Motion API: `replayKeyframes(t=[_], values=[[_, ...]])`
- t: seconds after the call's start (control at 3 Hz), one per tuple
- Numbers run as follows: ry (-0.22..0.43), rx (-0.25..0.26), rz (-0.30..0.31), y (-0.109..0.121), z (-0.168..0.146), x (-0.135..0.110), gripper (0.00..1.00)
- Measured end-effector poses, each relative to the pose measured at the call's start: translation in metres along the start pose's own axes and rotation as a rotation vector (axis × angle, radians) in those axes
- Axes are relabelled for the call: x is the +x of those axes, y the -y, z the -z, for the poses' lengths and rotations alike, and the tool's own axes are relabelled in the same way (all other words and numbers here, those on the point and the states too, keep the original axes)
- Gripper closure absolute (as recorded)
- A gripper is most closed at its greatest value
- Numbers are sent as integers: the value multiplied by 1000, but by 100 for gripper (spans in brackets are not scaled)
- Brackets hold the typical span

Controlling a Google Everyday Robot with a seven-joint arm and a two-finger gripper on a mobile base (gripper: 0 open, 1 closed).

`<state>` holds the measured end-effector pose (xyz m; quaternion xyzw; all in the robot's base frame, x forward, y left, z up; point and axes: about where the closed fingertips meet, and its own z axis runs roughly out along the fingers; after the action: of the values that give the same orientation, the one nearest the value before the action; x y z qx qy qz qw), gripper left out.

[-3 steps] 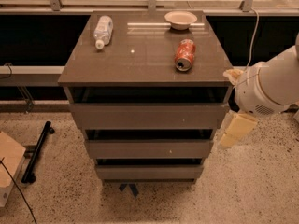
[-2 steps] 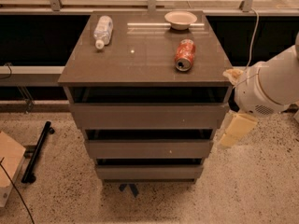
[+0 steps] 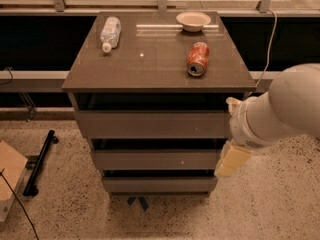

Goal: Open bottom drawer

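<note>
The bottom drawer (image 3: pixel 160 185) is the lowest, slimmest grey-brown front of three on the cabinet, and it sits flush and closed. Above it are the middle drawer (image 3: pixel 157 160) with a tiny white speck and the tall top drawer (image 3: pixel 152 124). My gripper (image 3: pixel 232 160), cream-coloured on a bulky white arm (image 3: pixel 280 111), hangs at the cabinet's right side. It is level with the middle drawer's right end, just above and right of the bottom drawer's right corner. No contact with any drawer front shows.
On the cabinet top (image 3: pixel 150 69) lie a plastic bottle (image 3: pixel 110 33), a red can on its side (image 3: pixel 197 59) and a white bowl (image 3: pixel 193 20). A black bar (image 3: pixel 40 161) and a cardboard box (image 3: pixel 10 176) lie on the speckled floor at left. A railing runs behind.
My arm and gripper have moved down and to the left, closer to the cabinet's right side. The drawers and the things on top have not moved.
</note>
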<state>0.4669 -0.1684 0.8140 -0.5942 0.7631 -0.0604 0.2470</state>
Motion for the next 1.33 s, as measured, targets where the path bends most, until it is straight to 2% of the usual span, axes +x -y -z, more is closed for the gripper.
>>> replayKeyframes(t=[0.33,0.67,1.33], values=[[10,-13,-52,-14,-33,21,0],[6,-52,-88,-31,-80,51,0],[-3,-156,-177,-51,-164,93,0]])
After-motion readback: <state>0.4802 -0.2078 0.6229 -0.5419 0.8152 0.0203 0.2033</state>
